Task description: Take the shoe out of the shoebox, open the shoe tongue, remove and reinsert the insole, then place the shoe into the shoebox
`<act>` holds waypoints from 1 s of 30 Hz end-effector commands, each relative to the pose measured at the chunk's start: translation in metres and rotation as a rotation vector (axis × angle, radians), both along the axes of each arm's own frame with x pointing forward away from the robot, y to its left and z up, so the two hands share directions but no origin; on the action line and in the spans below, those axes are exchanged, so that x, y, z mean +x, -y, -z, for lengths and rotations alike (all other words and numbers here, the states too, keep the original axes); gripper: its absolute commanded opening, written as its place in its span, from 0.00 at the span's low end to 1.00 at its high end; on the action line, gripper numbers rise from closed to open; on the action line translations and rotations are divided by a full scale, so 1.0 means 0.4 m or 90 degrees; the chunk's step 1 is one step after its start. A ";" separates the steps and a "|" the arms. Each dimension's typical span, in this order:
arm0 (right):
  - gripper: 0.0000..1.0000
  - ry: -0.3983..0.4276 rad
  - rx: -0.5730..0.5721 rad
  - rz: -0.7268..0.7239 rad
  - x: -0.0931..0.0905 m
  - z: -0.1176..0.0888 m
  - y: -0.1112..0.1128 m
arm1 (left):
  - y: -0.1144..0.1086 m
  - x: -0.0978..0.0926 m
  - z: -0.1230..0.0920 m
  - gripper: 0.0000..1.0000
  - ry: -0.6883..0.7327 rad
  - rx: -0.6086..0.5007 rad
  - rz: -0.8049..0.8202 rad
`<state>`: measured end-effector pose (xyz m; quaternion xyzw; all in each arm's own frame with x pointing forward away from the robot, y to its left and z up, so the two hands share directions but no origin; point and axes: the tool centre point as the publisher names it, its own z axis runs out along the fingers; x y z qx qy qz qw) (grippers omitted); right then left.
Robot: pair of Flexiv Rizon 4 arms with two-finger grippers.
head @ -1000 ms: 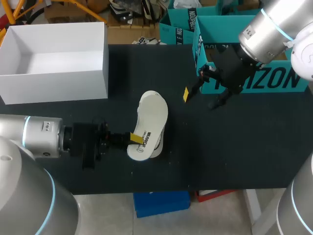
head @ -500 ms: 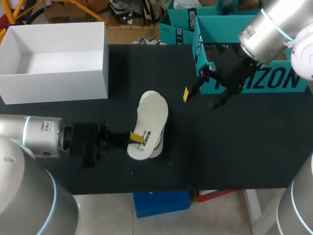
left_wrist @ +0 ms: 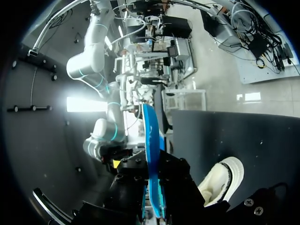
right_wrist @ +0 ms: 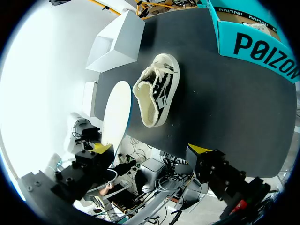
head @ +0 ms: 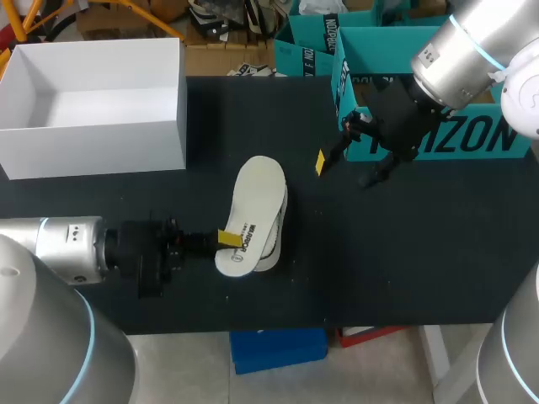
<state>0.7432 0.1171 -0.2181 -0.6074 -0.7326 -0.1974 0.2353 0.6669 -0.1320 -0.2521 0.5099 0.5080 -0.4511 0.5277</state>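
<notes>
My left gripper is shut on the heel end of the white insole and holds it just above the shoe, which stands upright on the black table. In the left wrist view the insole stands edge-on between my fingers, blue underside showing, with the cream and black shoe beside it. The right wrist view shows the shoe with its opening facing up and the insole next to it. My right gripper hangs open and empty, above the table right of the shoe.
The open white shoebox stands at the back left of the table. Teal cardboard boxes line the back right, close behind my right gripper. The black tabletop lies bare at the front right.
My left gripper has drawn back a little to the left, and the insole has shifted slightly left with it. The right arm has not moved.
</notes>
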 end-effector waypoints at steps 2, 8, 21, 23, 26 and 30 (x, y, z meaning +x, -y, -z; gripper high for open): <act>1.00 0.024 0.046 0.000 0.007 0.006 -0.008 | 0.000 -0.002 -0.001 0.00 0.002 0.001 -0.002; 1.00 0.105 0.171 0.025 0.017 0.011 -0.043 | 0.000 -0.002 -0.001 0.00 0.002 0.001 -0.002; 1.00 0.171 0.353 0.147 -0.026 0.012 -0.104 | 0.000 -0.002 -0.001 0.00 0.002 0.001 -0.002; 1.00 0.171 0.353 0.147 -0.026 0.012 -0.104 | 0.000 -0.002 -0.001 0.00 0.002 0.001 -0.002; 1.00 0.171 0.353 0.147 -0.026 0.012 -0.104 | 0.000 -0.002 -0.001 0.00 0.002 0.001 -0.002; 1.00 0.171 0.353 0.147 -0.026 0.012 -0.104 | 0.000 -0.002 -0.001 0.00 0.002 0.001 -0.002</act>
